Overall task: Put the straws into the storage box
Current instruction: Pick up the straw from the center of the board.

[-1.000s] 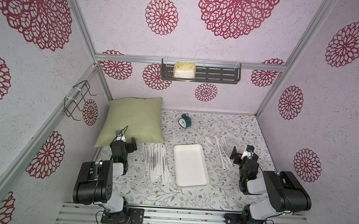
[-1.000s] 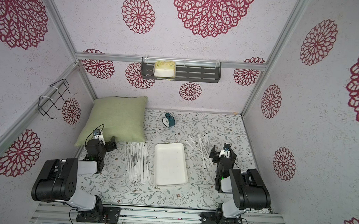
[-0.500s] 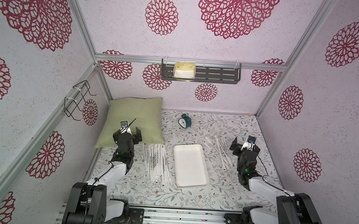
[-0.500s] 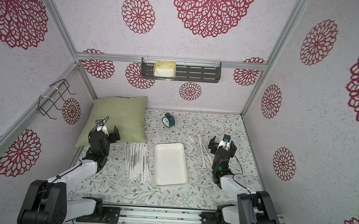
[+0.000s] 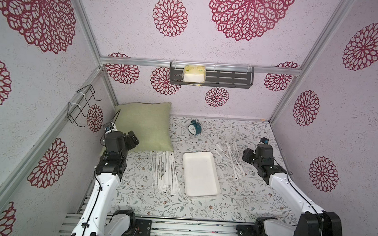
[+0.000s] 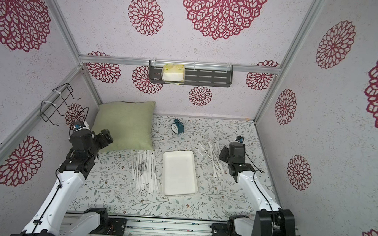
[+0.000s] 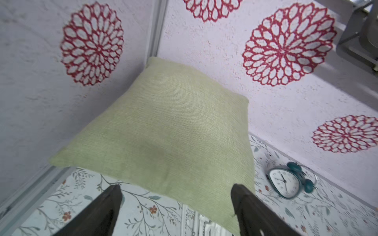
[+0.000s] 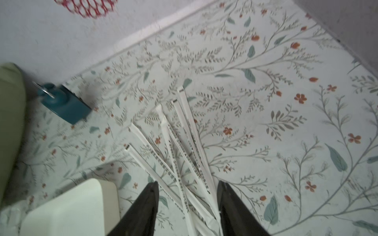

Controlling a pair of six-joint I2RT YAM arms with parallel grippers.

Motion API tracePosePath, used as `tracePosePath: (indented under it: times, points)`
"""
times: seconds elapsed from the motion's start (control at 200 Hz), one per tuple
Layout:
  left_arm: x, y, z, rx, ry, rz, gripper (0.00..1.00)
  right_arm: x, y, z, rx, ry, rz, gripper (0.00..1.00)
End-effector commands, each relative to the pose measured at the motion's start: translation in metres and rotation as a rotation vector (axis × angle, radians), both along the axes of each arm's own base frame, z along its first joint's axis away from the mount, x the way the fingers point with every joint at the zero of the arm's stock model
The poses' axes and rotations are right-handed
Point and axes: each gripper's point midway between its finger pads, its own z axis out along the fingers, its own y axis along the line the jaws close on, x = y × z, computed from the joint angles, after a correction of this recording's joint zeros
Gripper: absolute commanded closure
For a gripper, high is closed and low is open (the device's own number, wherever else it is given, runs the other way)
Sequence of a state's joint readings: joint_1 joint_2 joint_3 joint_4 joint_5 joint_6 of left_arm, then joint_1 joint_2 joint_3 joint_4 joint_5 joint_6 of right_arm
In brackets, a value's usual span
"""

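Both arms have just unfolded from their tucked rest and now reach out over the bench (image 5: 234,200). That is the change, and I take it to mean the work is only starting. The right arm (image 5: 287,189) has come forward to the loose straws (image 5: 231,158) lying crossed on the right of the box (image 5: 200,175). The right jaws stand apart above the near ends of that fan, set narrower than the left pair, and as far as its wrist view shows they clamp nothing. The left arm (image 5: 106,185) has swung out toward the near edge of the pillow (image 5: 146,125), with the left jaws wide apart and empty. The tidy row (image 5: 164,172) of straws on the left of the box lies near that arm, untouched. Nothing else has shifted since a second ago. The box sits where it was, in the middle between the two lots and bare inside (not one straw in it yet), and the clock (image 5: 194,127) behind it has not moved. By the look of it, the right side goes first.
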State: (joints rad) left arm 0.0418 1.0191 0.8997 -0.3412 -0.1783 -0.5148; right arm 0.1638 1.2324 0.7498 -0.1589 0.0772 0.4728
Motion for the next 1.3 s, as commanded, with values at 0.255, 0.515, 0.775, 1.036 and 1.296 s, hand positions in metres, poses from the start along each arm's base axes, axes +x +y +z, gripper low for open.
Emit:
tracePosePath:
  times: [0.255,0.515,0.775,1.036,1.296]
  points:
    - [0.002,-0.182,-0.080,-0.148,0.349,-0.418,0.19,0.006,0.046,-0.046,0.002,0.249,0.175,0.63]
    - [0.005,-0.235,-0.106,-0.245,0.425,-0.580,0.25,0.013,0.054,-0.062,-0.031,0.304,0.208,0.71]
    - [0.010,-0.245,-0.112,-0.278,0.438,-0.605,0.24,0.017,0.050,-0.084,-0.086,0.349,0.190,0.71]
    - [0.007,-0.246,-0.122,-0.297,0.451,-0.607,0.26,0.019,0.050,-0.097,-0.142,0.366,0.192,0.81]
    - [0.005,-0.240,-0.122,-0.288,0.443,-0.585,0.29,0.010,0.062,-0.079,-0.158,0.349,0.218,0.90]
